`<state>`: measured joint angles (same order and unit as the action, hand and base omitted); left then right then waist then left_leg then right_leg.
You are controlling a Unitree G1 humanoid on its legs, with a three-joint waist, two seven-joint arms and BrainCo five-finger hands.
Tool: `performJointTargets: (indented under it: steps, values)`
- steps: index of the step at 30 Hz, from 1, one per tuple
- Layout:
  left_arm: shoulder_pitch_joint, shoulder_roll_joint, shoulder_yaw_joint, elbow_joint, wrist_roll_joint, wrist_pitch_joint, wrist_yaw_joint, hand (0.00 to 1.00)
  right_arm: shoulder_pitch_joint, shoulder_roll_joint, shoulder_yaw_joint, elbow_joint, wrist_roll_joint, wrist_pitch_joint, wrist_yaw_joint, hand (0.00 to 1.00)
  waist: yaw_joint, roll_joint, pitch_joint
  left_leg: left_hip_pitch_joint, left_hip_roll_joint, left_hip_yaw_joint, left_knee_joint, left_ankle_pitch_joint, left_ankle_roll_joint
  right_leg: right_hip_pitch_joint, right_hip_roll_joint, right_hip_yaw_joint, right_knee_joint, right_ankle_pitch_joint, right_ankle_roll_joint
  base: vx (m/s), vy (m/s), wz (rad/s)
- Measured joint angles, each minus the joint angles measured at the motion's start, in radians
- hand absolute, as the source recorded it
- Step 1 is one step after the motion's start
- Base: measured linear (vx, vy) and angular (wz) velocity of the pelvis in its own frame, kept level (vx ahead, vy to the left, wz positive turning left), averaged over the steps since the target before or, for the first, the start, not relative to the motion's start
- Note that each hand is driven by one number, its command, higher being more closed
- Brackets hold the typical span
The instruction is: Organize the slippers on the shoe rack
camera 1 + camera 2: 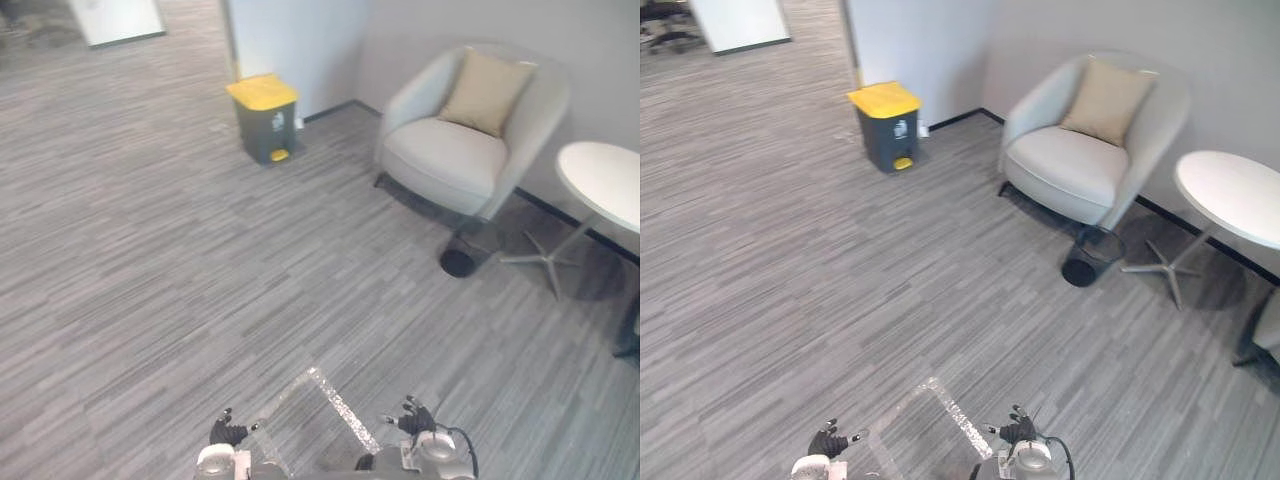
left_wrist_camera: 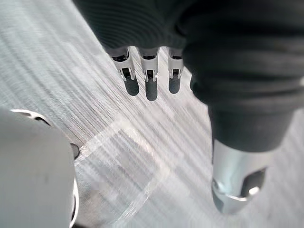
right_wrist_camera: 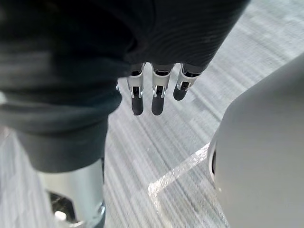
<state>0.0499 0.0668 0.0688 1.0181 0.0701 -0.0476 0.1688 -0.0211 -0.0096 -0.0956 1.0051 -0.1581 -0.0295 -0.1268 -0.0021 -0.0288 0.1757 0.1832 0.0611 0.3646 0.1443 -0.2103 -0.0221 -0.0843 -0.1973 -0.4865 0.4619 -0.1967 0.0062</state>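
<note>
Left hand [image 2: 151,86] hanging open, right hand [image 3: 157,101] likewise

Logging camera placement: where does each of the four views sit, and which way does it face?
Left eye view: on the head, looking down and forward across carpet to a yellow-lidded bin and an armchair; left hand and right hand at the bottom edge.
Right eye view: beside it, same aim, same hands.
Left wrist view: on the left wrist, looking along straight fingers to the carpet.
Right wrist view: the right wrist, likewise.
Shared: both eye views show bin, armchair and shiny floor tape between the hands.
</note>
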Motion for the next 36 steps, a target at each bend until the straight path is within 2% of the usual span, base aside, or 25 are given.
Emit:
performJointTargets:
  steps: [3, 5, 7, 8, 9, 10, 11, 12, 13, 14, 15, 16, 17, 18, 19, 20, 21, 23, 25, 31, 34, 36]
  values:
    - [-0.004, -0.007, -0.018, 0.014, 0.008, 0.004, -0.003, 0.00, -0.011, -0.031, -0.010, 0.023, 0.002, 0.001, -0.001, 0.00, -0.016, 0.026, 0.007, 0.057, 0.009, 0.041, -0.042, 0.010, -0.018, -0.019, -0.009, -0.045, 0.075, 0.010, -0.018, 0.13, 0.020, -0.52]
    - [-0.006, -0.008, -0.020, 0.015, 0.014, 0.008, -0.016, 0.00, -0.010, -0.031, -0.021, 0.032, 0.002, 0.001, -0.001, 0.00, -0.017, 0.032, 0.000, 0.060, 0.009, 0.036, -0.053, 0.023, -0.038, -0.014, 0.009, -0.040, 0.035, 0.010, -0.018, 0.14, -0.016, -0.36]
    - [-0.011, -0.010, -0.030, 0.015, 0.026, 0.011, -0.020, 0.00, -0.009, -0.034, -0.023, 0.032, 0.003, 0.000, -0.002, 0.00, -0.018, 0.033, 0.002, 0.040, 0.012, 0.037, -0.016, 0.023, -0.039, 0.006, 0.024, -0.044, -0.022, 0.009, -0.019, 0.10, -0.048, -0.16]
    - [-0.015, -0.005, -0.037, 0.012, 0.027, 0.011, -0.021, 0.00, -0.006, -0.032, -0.025, 0.033, 0.003, 0.001, -0.001, 0.00, -0.021, 0.022, 0.006, -0.003, 0.026, 0.036, 0.109, 0.006, -0.065, 0.044, 0.041, -0.045, -0.100, 0.009, -0.019, 0.05, -0.097, -0.11]
    - [-0.017, -0.007, -0.035, -0.002, 0.026, 0.011, -0.020, 0.00, 0.001, -0.034, -0.024, 0.033, 0.003, 0.001, -0.001, 0.00, -0.017, 0.025, 0.009, -0.062, 0.064, 0.038, 0.291, -0.020, -0.102, 0.095, 0.063, -0.035, -0.178, 0.009, -0.019, 0.06, -0.097, -0.23]
    - [-0.016, -0.011, -0.035, -0.014, 0.026, 0.010, -0.020, 0.00, 0.003, -0.039, -0.022, 0.033, 0.003, 0.002, -0.001, 0.00, -0.012, 0.034, 0.013, -0.089, 0.090, 0.039, 0.387, -0.025, -0.108, 0.119, 0.077, -0.020, -0.209, 0.009, -0.019, 0.07, -0.021, -0.64]
    - [-0.006, -0.024, -0.025, -0.031, 0.027, 0.009, -0.020, 0.00, 0.005, -0.044, -0.019, 0.029, 0.004, 0.002, -0.002, 0.00, -0.003, 0.057, 0.017, -0.158, 0.145, 0.031, 0.584, -0.016, -0.106, 0.150, 0.110, 0.030, -0.242, 0.010, -0.027, 0.08, 0.060, -0.70]
    - [-0.003, -0.028, -0.021, -0.032, 0.027, 0.007, -0.020, 0.00, 0.005, -0.047, -0.018, 0.029, 0.004, 0.002, -0.002, 0.00, 0.000, 0.068, 0.015, -0.183, 0.156, 0.016, 0.637, -0.033, -0.103, 0.155, 0.118, 0.043, -0.247, 0.002, -0.040, 0.11, 0.155, -1.14]
    - [0.003, -0.036, -0.010, -0.041, 0.024, 0.005, -0.020, 0.00, 0.003, -0.053, -0.019, 0.031, 0.006, 0.004, -0.006, 0.00, 0.005, 0.080, 0.015, -0.217, 0.149, -0.038, 0.661, -0.093, -0.076, 0.158, 0.121, 0.105, -0.246, 0.000, -0.043, 0.12, 0.232, -1.28]
    - [0.003, -0.035, -0.008, -0.047, 0.024, 0.003, -0.020, 0.00, -0.002, -0.053, -0.019, 0.031, 0.006, 0.005, -0.008, 0.00, 0.005, 0.075, 0.020, -0.253, 0.128, -0.091, 0.628, -0.139, -0.060, 0.156, 0.115, 0.159, -0.247, 0.005, -0.039, 0.09, 0.191, -1.27]
    - [0.003, -0.034, -0.007, -0.048, 0.023, 0.003, -0.020, 0.00, -0.004, -0.053, -0.019, 0.031, 0.006, 0.005, -0.008, 0.00, 0.006, 0.072, 0.022, -0.262, 0.119, -0.110, 0.608, -0.146, -0.058, 0.155, 0.110, 0.176, -0.247, 0.007, -0.036, 0.08, 0.254, -1.47]
    - [0.003, -0.033, -0.007, -0.053, 0.021, -0.006, -0.018, 0.00, -0.005, -0.052, -0.019, 0.032, 0.013, 0.006, -0.011, 0.00, 0.013, 0.068, 0.024, -0.286, 0.080, -0.236, 0.437, -0.143, -0.060, 0.148, 0.097, 0.248, -0.241, 0.016, -0.005, 0.04, 0.203, -1.17]
    - [0.004, -0.036, -0.008, -0.053, 0.020, -0.007, -0.017, 0.00, -0.005, -0.055, -0.018, 0.032, 0.013, 0.006, -0.011, 0.00, 0.014, 0.075, 0.023, -0.283, 0.072, -0.285, 0.342, -0.119, -0.072, 0.143, 0.099, 0.270, -0.235, 0.016, 0.012, 0.06, 0.305, -1.51]
    - [0.000, -0.038, -0.006, -0.050, 0.015, -0.008, -0.017, 0.00, -0.005, -0.063, -0.018, 0.034, 0.017, 0.006, -0.012, 0.00, 0.016, 0.088, 0.021, -0.246, 0.063, -0.309, 0.247, -0.032, -0.076, 0.130, 0.105, 0.329, -0.222, 0.017, 0.047, 0.10, 0.252, -0.84]
    - [0.001, -0.031, -0.006, -0.048, 0.014, -0.007, -0.016, 0.00, -0.003, -0.058, -0.017, 0.029, 0.023, 0.006, -0.012, 0.00, 0.012, 0.081, 0.018, -0.230, 0.054, -0.292, 0.219, -0.028, -0.078, 0.132, 0.097, 0.340, -0.233, 0.027, 0.061, 0.15, 0.269, -0.85]
    - [0.001, -0.019, -0.002, -0.047, 0.014, -0.008, -0.015, 0.00, 0.004, -0.044, -0.013, 0.035, 0.035, 0.002, -0.011, 0.00, 0.012, 0.036, 0.011, -0.213, 0.007, -0.305, 0.217, -0.010, -0.074, 0.141, 0.076, 0.356, -0.276, 0.045, 0.067, 0.15, 0.200, -0.44]
    - [-0.001, -0.017, -0.002, -0.047, 0.013, -0.009, -0.016, 0.00, 0.011, -0.041, -0.015, 0.039, 0.040, 0.005, -0.011, 0.00, 0.013, 0.039, 0.014, -0.220, -0.002, -0.334, 0.230, -0.010, -0.074, 0.144, 0.072, 0.366, -0.286, 0.049, 0.071, 0.16, 0.128, -0.50]
    - [-0.001, -0.011, 0.003, -0.044, 0.007, -0.006, -0.016, 0.00, 0.023, -0.031, -0.021, 0.029, 0.040, 0.005, -0.012, 0.00, 0.017, 0.020, 0.005, -0.196, -0.015, -0.330, 0.204, -0.010, -0.074, 0.160, 0.060, 0.391, -0.322, 0.069, 0.078, 0.14, 0.080, -0.31]
    - [0.001, -0.015, 0.017, -0.045, 0.006, -0.005, -0.016, 0.00, 0.026, -0.032, -0.025, 0.028, 0.040, 0.005, -0.011, 0.00, 0.020, 0.020, 0.006, -0.178, -0.019, -0.314, 0.187, -0.010, -0.073, 0.166, 0.056, 0.395, -0.328, 0.073, 0.078, 0.09, 0.084, -0.23]
    - [0.012, -0.042, 0.033, -0.043, 0.008, -0.006, -0.018, 0.00, 0.049, -0.032, -0.046, 0.003, 0.039, 0.005, -0.010, 0.00, 0.029, 0.043, -0.005, -0.093, 0.000, -0.262, 0.082, 0.000, -0.056, 0.153, 0.085, 0.463, -0.322, 0.073, 0.078, 0.03, -0.019, -0.37]
    - [0.013, -0.047, 0.043, -0.043, 0.008, -0.006, -0.018, 0.00, 0.053, -0.032, -0.045, -0.006, 0.039, 0.004, -0.009, 0.00, 0.031, 0.044, -0.005, -0.072, 0.018, -0.233, 0.055, 0.000, -0.056, 0.129, 0.105, 0.492, -0.300, 0.075, 0.076, -0.03, -0.057, -0.42]
    - [0.013, -0.057, 0.072, -0.044, 0.008, -0.006, -0.018, 0.00, 0.054, -0.033, -0.043, -0.007, 0.038, 0.004, -0.008, 0.00, 0.042, 0.046, -0.007, -0.059, 0.042, -0.186, 0.035, -0.003, -0.053, 0.094, 0.110, 0.434, -0.278, 0.094, 0.073, -0.07, -0.058, -0.66]
